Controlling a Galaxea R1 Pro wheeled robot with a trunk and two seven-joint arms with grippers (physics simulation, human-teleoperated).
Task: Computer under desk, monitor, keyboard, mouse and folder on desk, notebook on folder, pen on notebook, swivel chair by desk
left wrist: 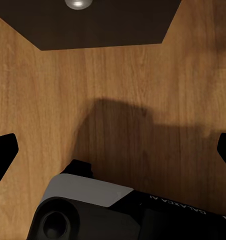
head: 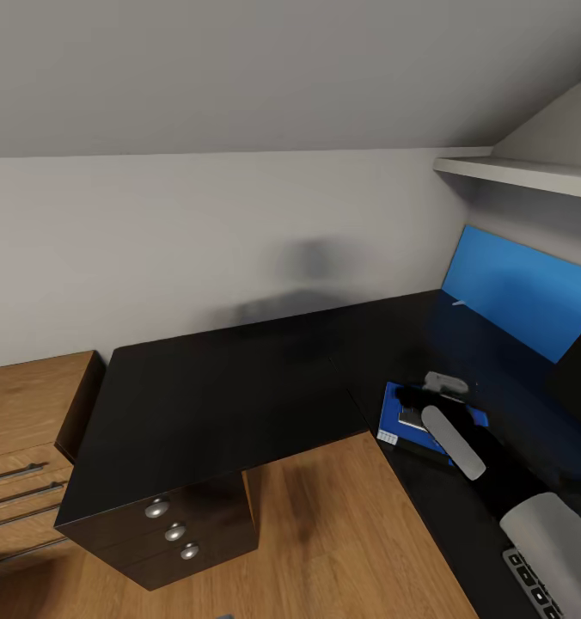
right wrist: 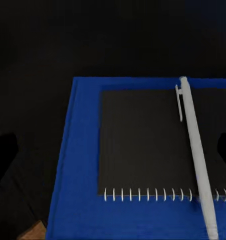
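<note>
Right wrist view showed my right pincer wide and empty over the pen, lying on the notebook atop the folder. I judged stacking done; next, fetching the chair, left pincer also wide.

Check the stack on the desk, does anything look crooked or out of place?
Only slightly: the slim white pen lies at a slant across the dark spiral notebook, which sits square on the bright blue folder. Nothing spilled or damaged.
</note>
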